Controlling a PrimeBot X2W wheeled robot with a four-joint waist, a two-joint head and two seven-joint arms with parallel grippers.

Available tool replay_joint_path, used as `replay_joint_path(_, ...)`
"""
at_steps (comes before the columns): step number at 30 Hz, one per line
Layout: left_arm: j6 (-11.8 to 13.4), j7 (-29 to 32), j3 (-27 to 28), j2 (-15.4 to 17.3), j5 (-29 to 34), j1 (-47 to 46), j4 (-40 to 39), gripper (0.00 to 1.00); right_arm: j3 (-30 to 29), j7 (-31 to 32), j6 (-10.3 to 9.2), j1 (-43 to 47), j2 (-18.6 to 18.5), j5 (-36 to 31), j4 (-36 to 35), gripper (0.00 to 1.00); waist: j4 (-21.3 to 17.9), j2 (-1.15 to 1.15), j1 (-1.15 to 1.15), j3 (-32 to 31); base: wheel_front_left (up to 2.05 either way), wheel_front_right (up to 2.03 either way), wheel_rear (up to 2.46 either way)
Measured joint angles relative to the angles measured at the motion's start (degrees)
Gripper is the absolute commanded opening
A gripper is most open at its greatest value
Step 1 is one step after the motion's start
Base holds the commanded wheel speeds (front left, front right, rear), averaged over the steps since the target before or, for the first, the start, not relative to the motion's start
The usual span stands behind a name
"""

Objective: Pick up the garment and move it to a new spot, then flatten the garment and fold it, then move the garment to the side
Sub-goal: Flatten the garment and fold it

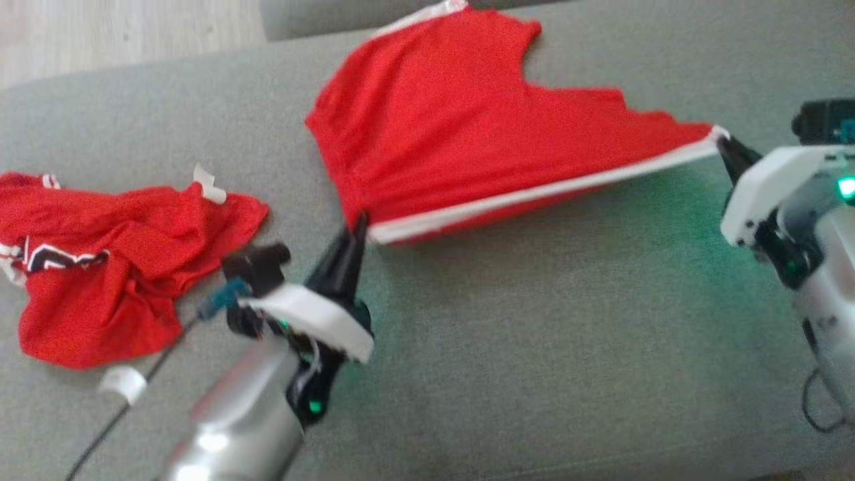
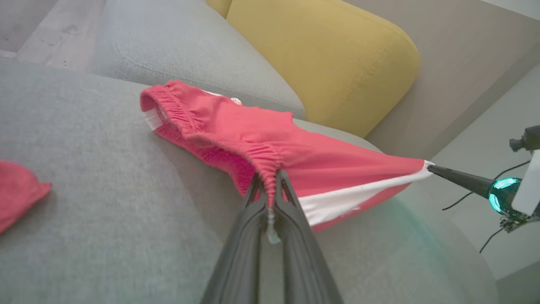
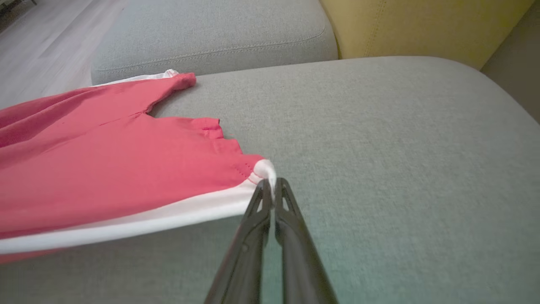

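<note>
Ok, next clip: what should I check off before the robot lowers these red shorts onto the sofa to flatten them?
1. The left gripper is shut on the waistband of the shorts: ok.
2. The right gripper is shut on the white-trimmed corner: ok.
3. The white trim between the two grips is pulled straight: ok.
4. Bare sofa cushion lies under the lifted edge: ok.
5. The crumpled garment lies apart from the shorts, to the robot's left: ok.
6. Fabric free of creases: not ok, folds fan out from the waistband.
</note>
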Motion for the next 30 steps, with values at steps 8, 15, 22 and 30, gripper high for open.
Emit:
replay_joint_path(8,3.09,0.12,-1.77,1.45,0.00,8.81,-9.27,0.00,1.23,6.87,0.00,10.27,-6.03,6.45,-11.58,0.00,-1.59,0.00,0.00,-4.54,0.00,0.00,0.00)
replay_joint_path(15,7.08,3.38,-5.01,4.07,0.85,16.14,-20.54,0.00,-6.30,12.57,0.00,22.43,-10.40,6.90,-24.39,0.00,-1.34,0.00,0.00,-5.58,0.00,0.00,0.00)
replay_joint_path(22,10.67,6.10,-4.83,6.23,2.85,14.53,-26.71,0.00,-19.91,16.10,0.05,27.09,-5.21,-2.14,-37.77,0.00,0.22,0.00,0.01,-2.87,0.00,0.00,0.00)
replay_joint_path(30,10.95,8.78,-3.08,5.97,2.85,5.30,-25.39,0.00,-25.50,17.60,0.05,19.44,2.07,-12.32,-41.67,0.00,2.99,0.00,0.02,2.35,0.00,0.00,0.00)
